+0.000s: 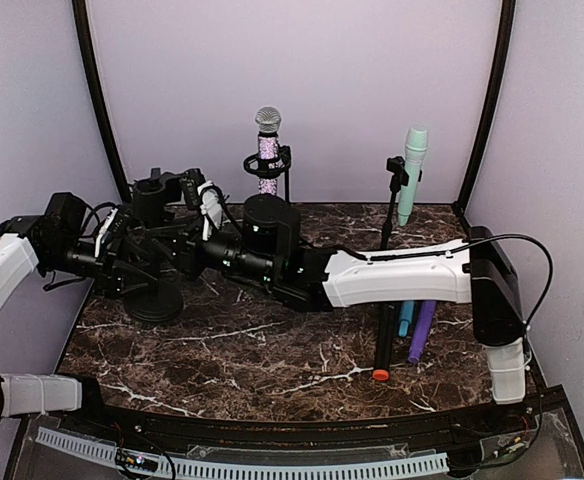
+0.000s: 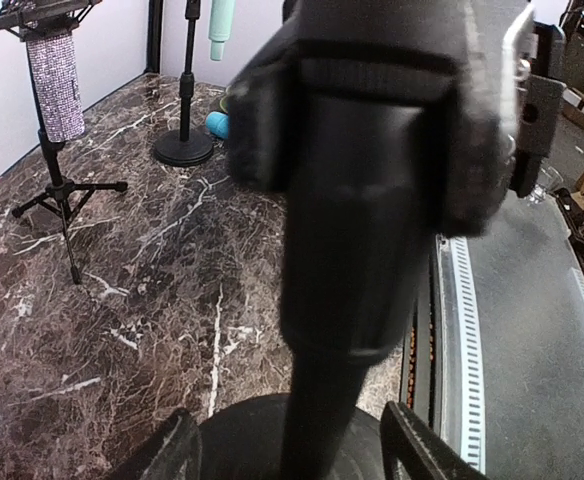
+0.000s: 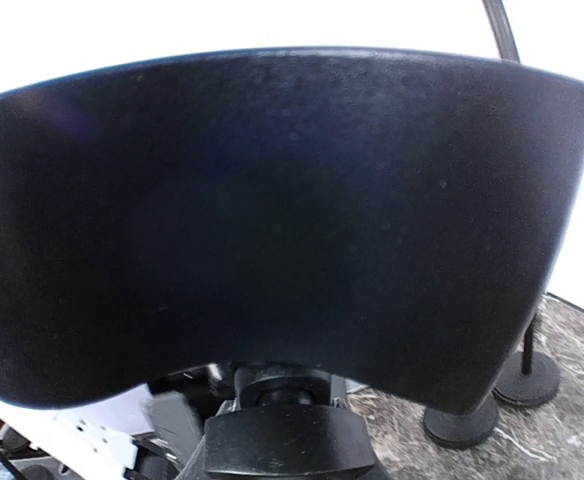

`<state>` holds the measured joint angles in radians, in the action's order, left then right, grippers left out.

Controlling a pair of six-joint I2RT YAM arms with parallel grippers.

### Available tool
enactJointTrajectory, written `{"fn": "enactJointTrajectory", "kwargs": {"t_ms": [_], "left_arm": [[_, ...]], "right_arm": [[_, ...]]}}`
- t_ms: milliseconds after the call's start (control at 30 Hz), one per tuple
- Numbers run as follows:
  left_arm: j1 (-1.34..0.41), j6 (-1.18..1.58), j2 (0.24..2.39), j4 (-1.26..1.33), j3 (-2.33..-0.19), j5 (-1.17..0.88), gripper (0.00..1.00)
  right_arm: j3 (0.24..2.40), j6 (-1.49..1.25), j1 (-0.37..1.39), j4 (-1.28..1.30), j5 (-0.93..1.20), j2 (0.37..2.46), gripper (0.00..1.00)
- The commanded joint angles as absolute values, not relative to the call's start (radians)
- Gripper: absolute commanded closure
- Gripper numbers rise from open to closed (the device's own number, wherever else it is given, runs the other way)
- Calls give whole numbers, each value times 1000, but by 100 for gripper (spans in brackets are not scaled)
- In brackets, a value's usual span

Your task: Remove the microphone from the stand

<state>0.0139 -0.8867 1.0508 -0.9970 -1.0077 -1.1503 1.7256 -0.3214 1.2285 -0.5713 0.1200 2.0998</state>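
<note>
Black microphone (image 1: 150, 200) upright at the top of a short round-based stand (image 1: 162, 303), far left on the dark marble table (image 1: 272, 350). Left gripper (image 2: 292, 445) spread, one finger either side of the stand's pole without visibly touching; right gripper (image 1: 198, 196) just beside the microphone, fingers hidden, impossible to tell whether clamped. Probably rigid, smooth, fairly weighty and friction-held in its clip: best taken round the thick body, stand pinned low, then lifted straight up.
</note>
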Motion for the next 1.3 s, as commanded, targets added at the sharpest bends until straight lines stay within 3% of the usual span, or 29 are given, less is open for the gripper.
{"fn": "enactJointTrajectory", "kwargs": {"t_ms": [0,100,167,233,267,533,667,767,833,900,1000,1100,1267], "left_arm": [[-2,-808,1044,-924,-987,-1178,39],[-8,-811,1051,-933,-983,-1198,49],[-10,-813,1051,-942,-988,-1221,68],[-11,-812,1042,-947,-990,-1240,95],[-11,-812,1036,-950,-989,-1252,100],[-12,-965,1047,-1150,-1056,-1430,100],[-12,-999,1072,-1212,-1096,-1493,100],[-13,-958,1072,-1184,-1111,-1509,100],[-12,-888,1054,-1118,-1109,-1503,100],[-13,-785,1022,-1011,-1092,-1479,100],[-12,-582,949,-741,-1033,-1423,100],[-13,-461,900,-584,-978,-1377,100],[-14,-471,917,-539,-951,-1246,100]], "right_arm": [[1803,-339,1245,-671,167,2082,100],[1833,-345,1250,-659,190,2096,100],[1851,-349,1251,-648,205,2106,100],[1861,-357,1252,-648,224,2113,100],[1866,-364,1253,-647,234,2115,100],[1928,-467,1234,-661,531,2127,100],[1952,-732,1200,-892,798,2182,100],[1957,-862,1184,-1009,858,2204,99],[1909,-824,1175,-976,809,2177,89],[1823,-706,1173,-888,675,2115,55],[1695,-545,1176,-801,404,2024,29],[1604,-478,1179,-791,260,1975,23],[1584,-363,1209,-703,111,1967,23]]}}
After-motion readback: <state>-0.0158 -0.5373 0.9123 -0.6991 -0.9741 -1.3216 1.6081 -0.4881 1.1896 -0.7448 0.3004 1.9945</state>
